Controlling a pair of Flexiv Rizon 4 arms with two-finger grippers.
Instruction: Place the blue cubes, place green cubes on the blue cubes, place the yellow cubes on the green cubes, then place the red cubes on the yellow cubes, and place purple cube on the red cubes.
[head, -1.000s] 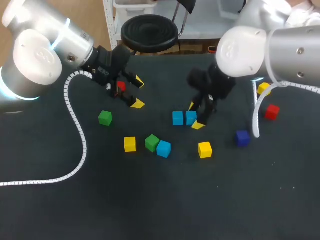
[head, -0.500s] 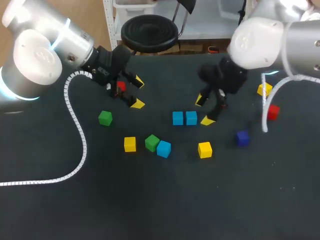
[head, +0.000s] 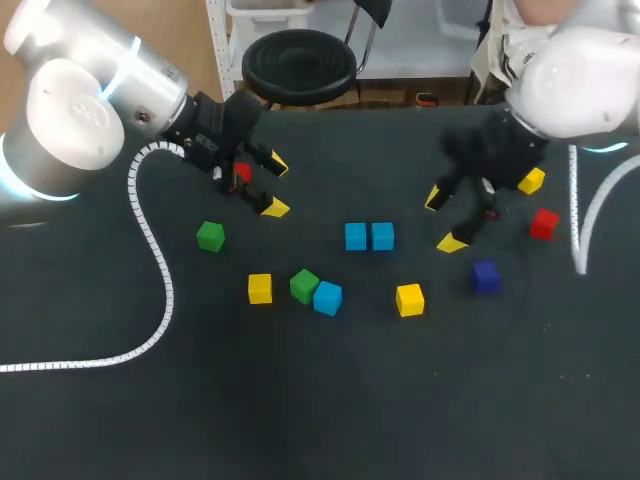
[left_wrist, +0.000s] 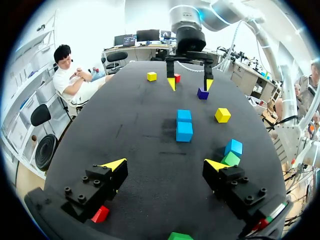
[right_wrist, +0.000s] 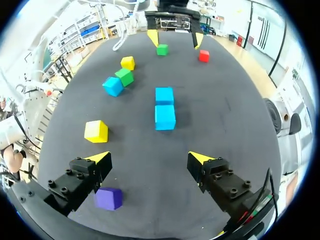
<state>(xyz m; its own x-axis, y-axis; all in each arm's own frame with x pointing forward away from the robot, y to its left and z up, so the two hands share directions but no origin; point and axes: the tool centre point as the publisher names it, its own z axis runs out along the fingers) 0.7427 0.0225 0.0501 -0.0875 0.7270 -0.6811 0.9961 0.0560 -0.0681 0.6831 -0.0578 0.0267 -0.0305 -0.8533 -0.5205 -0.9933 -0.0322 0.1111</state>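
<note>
Two blue cubes (head: 369, 236) sit side by side mid-table, not quite touching; in the right wrist view this blue pair (right_wrist: 164, 108) lies ahead of my right gripper (right_wrist: 149, 158). My right gripper (head: 444, 220) hangs open and empty to their right. The purple cube (head: 486, 276) lies by its finger (right_wrist: 109, 198). A third blue cube (head: 327, 297) touches a green cube (head: 304, 285). Another green cube (head: 210, 236) sits at the left. My left gripper (head: 276, 186) stands open at the back left, a red cube (head: 241, 172) beside it. The left gripper (left_wrist: 165, 165) holds nothing.
Yellow cubes lie at the front left (head: 260, 288), front middle (head: 409, 299) and back right (head: 531, 180). A second red cube (head: 544, 223) sits at the right. A white coiled cable (head: 150, 240) trails across the left of the table.
My right arm has drawn back to the right, away from the blue pair, with its fingers spreading wider. The left arm and all cubes have stayed put.
</note>
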